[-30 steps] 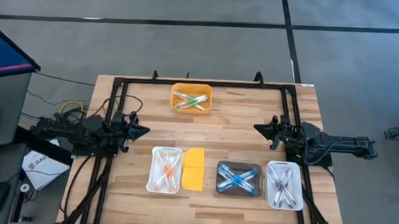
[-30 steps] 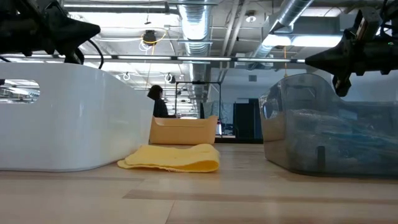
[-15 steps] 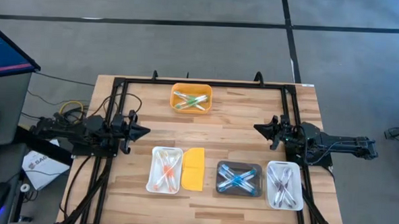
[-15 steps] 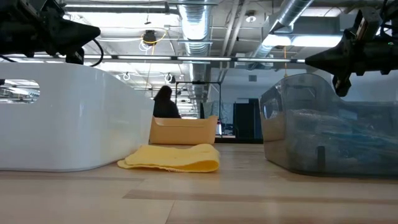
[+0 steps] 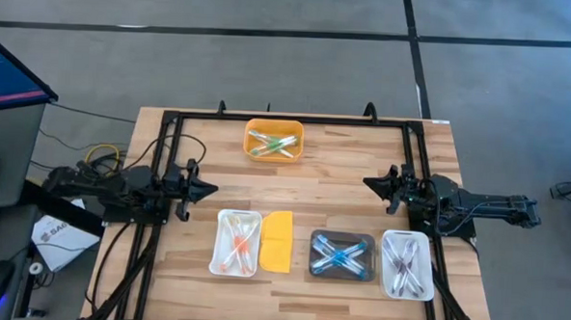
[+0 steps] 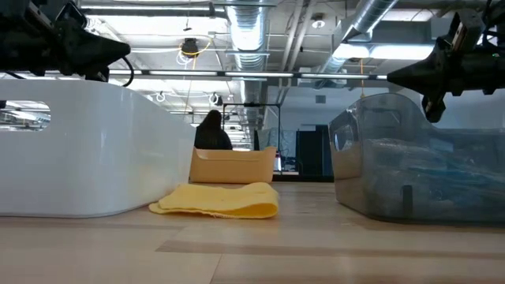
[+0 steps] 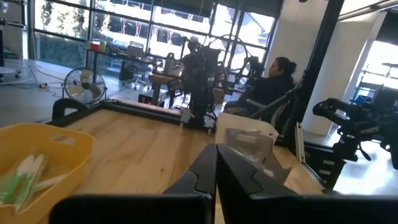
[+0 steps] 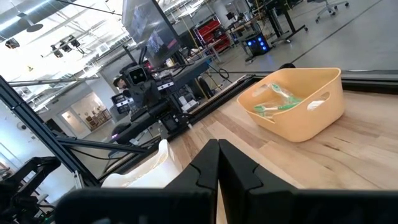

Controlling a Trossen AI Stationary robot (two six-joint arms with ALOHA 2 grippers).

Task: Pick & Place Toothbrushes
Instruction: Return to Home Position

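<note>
The toothbrushes (image 5: 238, 243) lie sorted by colour in four bins (image 5: 249, 139) around the yellow cloth (image 5: 276, 241), so nothing seems left to carry; the left gripper (image 5: 211, 187) and right gripper (image 5: 367, 182) hang clenched and empty over the table (image 5: 341, 206), beyond the cloth on either side, seemingly parked.

- A folded yellow-orange cloth (image 5: 277, 241) lies on the wooden bench (image 5: 342, 187).
- A monitor (image 5: 9, 71) stands left of the bench.
- A person (image 7: 273, 84) sits in the room beyond.
- A floor fan (image 7: 85, 85) stands there.
</note>
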